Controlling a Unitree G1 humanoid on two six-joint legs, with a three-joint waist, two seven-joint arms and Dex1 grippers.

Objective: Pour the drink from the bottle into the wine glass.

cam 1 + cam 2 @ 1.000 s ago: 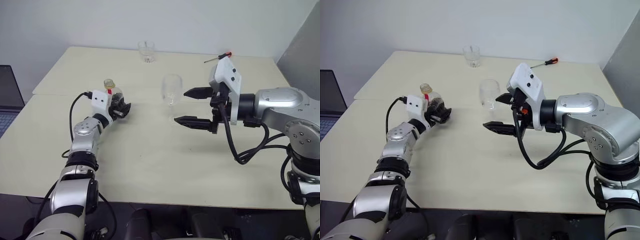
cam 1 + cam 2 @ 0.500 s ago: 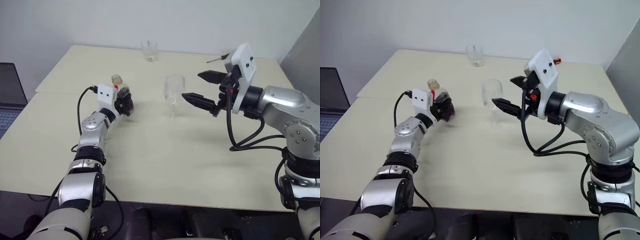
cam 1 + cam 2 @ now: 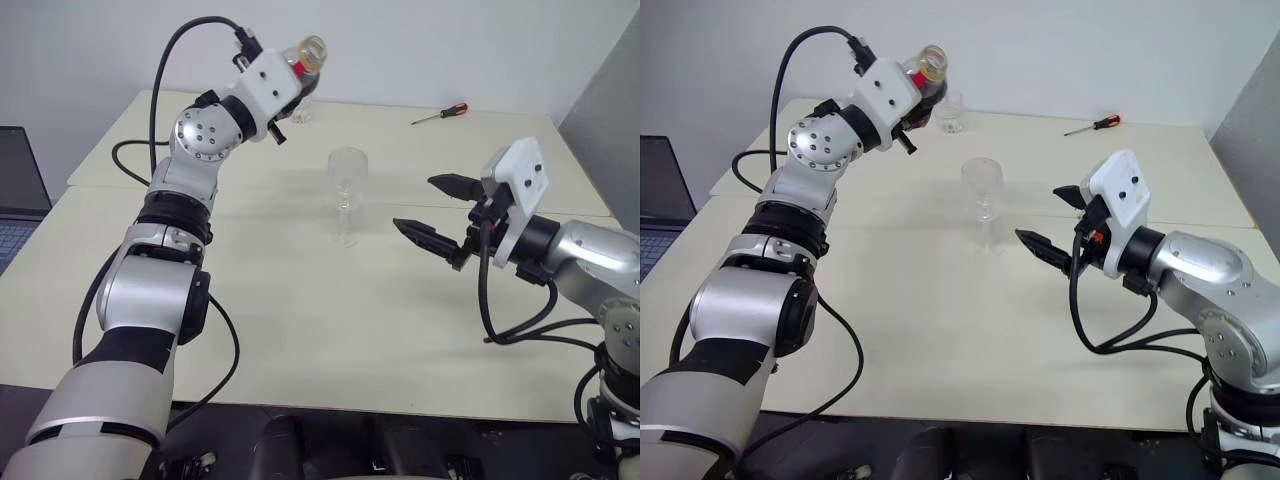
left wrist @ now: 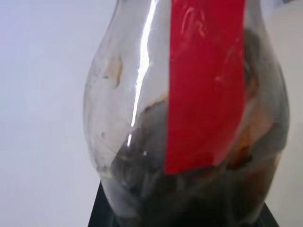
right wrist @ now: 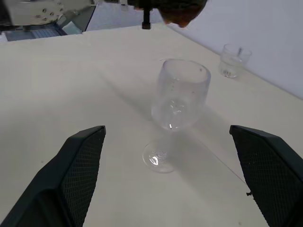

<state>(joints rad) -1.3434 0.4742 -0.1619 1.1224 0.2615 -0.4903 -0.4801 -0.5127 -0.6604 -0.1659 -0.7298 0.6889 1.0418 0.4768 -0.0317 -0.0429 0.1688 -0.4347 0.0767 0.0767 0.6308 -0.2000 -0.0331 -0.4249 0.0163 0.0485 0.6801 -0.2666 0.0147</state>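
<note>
So the left gripper [image 3: 923,88] is clamped on the bottle [image 3: 927,68], held high over the table's [image 3: 940,330] far edge, drink [image 4: 189,189] inside. Wine glass [image 3: 983,195] stands empty mid-table; right gripper [image 3: 1055,225] waits beside, jaws apart. Pouring's all ahead.

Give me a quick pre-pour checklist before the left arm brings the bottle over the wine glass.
1. Left claw shut on the bottle: ok; the bottle is held up off the table.
2. Bottle open for pouring: cannot tell; its top looks yellowish.
3. Wine glass upright: ok, standing alone mid-table.
4. Glass empty: ok, no dark liquid in the bowl.
5. Right claw clear of the glass: ok, open, off to its right.
6. Tumbler and screwdriver out of the way: ok, near the far edge.
</note>
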